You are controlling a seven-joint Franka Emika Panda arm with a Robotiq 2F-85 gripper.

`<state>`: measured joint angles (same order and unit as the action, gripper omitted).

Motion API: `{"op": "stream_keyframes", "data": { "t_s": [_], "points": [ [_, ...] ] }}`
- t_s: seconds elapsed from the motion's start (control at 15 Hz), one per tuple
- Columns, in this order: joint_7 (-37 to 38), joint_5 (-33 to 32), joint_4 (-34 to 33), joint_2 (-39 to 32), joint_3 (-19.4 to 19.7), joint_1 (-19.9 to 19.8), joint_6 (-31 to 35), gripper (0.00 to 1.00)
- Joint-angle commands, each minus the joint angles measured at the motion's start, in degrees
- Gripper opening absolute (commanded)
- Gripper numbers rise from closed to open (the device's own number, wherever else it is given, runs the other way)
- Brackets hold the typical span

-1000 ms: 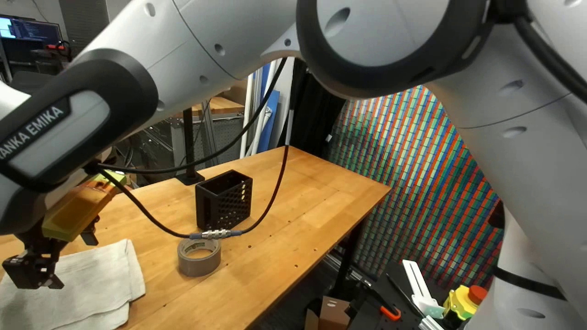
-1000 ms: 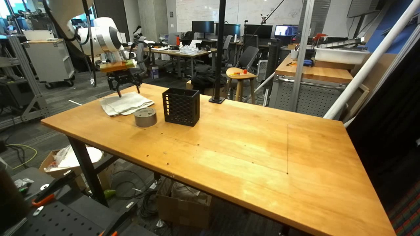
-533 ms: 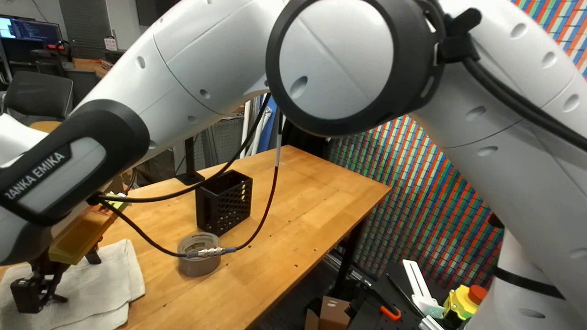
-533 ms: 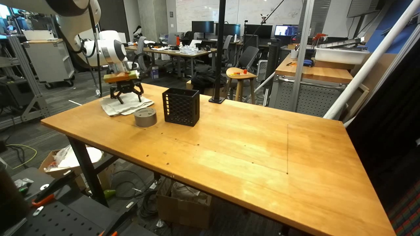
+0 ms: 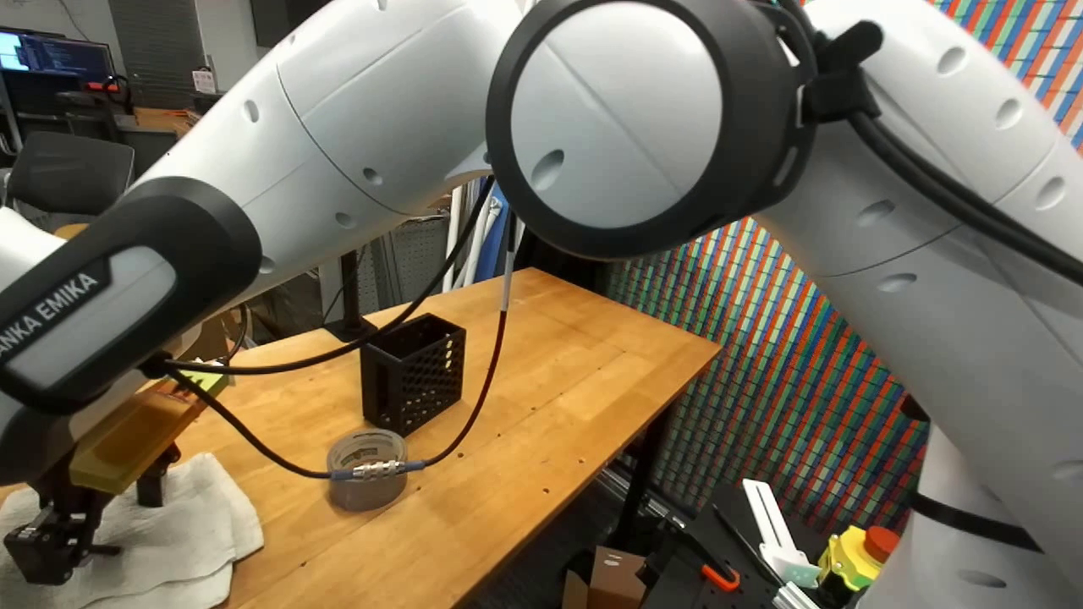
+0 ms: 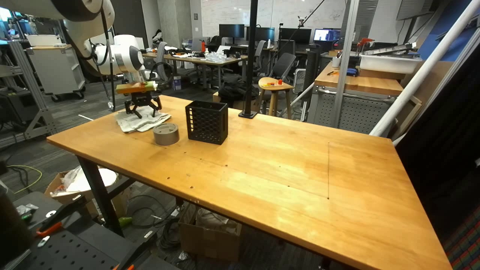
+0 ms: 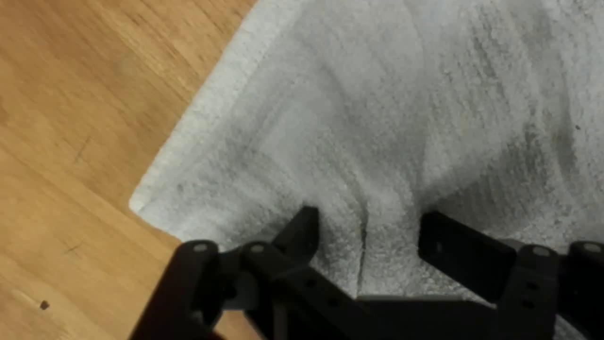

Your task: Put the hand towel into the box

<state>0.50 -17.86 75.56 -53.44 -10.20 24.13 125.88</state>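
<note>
Wooden tabletop (image 6: 300, 165), broad beyond the black box (image 6: 207, 122), parted jaws on the towel (image 7: 387, 118) near its own edge.

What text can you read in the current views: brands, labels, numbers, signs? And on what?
"ANKA EMIKA": on the arm's dark band, in an exterior view; its start runs off the picture edge.
Too small or blurred to read: print inside the tape roll, text on the lit monitor, marks on the whiteboard and on the white card.
None seen on the towel or black box.
</note>
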Motion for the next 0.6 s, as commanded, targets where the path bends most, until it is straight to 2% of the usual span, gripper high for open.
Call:
{"op": "stream_keyframes", "data": {
  "t_s": [0.0,0.13,0.27,0.53],
  "points": [
    [-0.72,3.24,2.05,3.0,-0.58,0.49,-2.61,0.29],
    [-0.86,3.06,3.13,4.91,-2.06,-0.39,-4.99,0.13],
    [-1.07,3.13,3.57,6.89,-2.57,-0.72,-8.13,0.02],
    [-1.87,3.71,3.84,10.64,-1.7,-0.39,-13.19,0.05]
  ]
}}
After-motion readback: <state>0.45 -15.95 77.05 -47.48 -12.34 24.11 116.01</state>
